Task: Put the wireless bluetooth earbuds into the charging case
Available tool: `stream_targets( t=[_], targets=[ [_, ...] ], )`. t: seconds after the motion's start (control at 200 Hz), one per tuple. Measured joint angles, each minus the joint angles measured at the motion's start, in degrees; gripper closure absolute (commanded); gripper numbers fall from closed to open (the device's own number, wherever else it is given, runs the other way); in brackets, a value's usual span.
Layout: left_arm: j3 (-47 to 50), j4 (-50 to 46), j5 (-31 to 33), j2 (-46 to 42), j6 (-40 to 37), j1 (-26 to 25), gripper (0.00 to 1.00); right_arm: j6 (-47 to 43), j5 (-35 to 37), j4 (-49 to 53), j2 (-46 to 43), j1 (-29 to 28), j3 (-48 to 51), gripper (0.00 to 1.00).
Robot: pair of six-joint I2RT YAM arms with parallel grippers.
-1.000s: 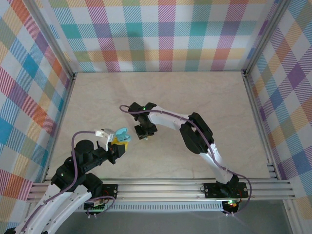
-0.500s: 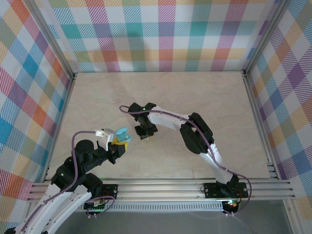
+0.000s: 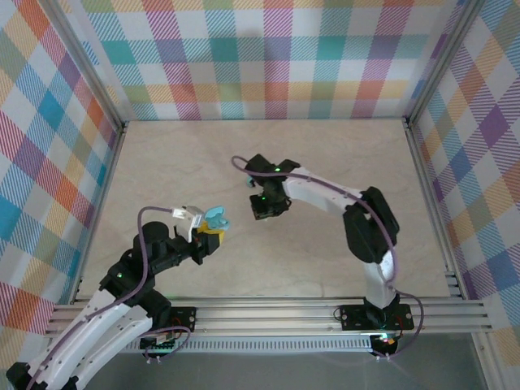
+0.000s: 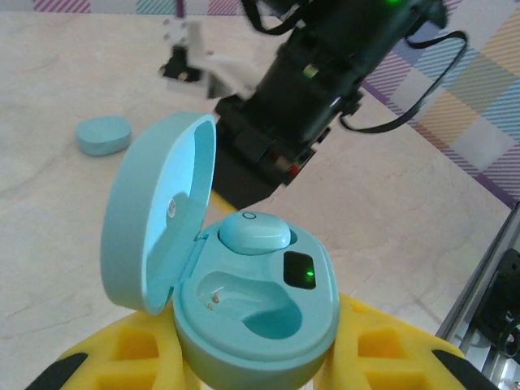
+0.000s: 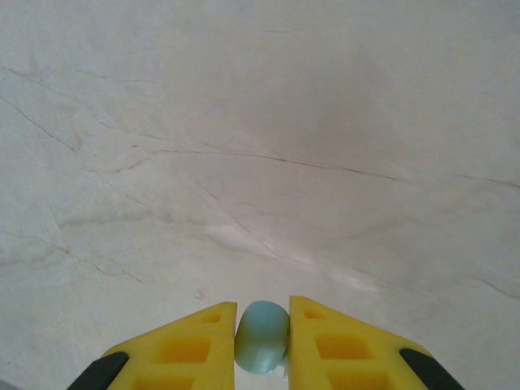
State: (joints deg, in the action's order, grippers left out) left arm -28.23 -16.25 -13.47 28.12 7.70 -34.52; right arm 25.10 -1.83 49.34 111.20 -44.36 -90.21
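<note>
Earbud [image 5: 262,345] sits pinched in my right gripper [image 5: 262,313], over the table [image 5: 260,122] right of the charging case [image 4: 268,357]. My left gripper [image 3: 210,234] clamps that case, lid open, presenting its empty socket [image 4: 252,309] for insertion.

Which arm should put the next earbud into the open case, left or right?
Right. The right gripper pinches an earbud between its fingers, while the left gripper holds the open case, one socket empty. The right arm can probably carry the earbud over.
</note>
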Motion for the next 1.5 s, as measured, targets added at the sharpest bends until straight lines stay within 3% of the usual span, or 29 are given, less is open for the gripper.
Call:
stream_targets(
  t=[0.37,0.67,0.97,1.13,1.5],
  targets=[
    [0.0,18.2,-3.6,15.3,0.0,-0.3,1.0,1.9,-4.6,-3.3,-20.0,8.7,14.1,0.8],
    [-0.9,27.4,-4.1,24.7,-0.9,-3.6,1.0,3.7,-12.7,-7.7,-31.7,9.3,15.1,0.82],
    [-3.5,31.3,-4.0,25.9,-3.0,-5.5,1.0,6.5,-19.0,-17.2,-40.7,9.3,19.2,0.86],
    [-3.5,33.5,-4.1,25.8,-3.7,-6.3,1.0,7.7,-20.4,-21.4,-42.5,8.5,20.3,0.85],
    [-3.5,36.0,-4.4,25.8,-4.8,-7.1,1.0,6.9,-20.8,-24.6,-39.7,0.8,19.2,0.85]
  ],
)
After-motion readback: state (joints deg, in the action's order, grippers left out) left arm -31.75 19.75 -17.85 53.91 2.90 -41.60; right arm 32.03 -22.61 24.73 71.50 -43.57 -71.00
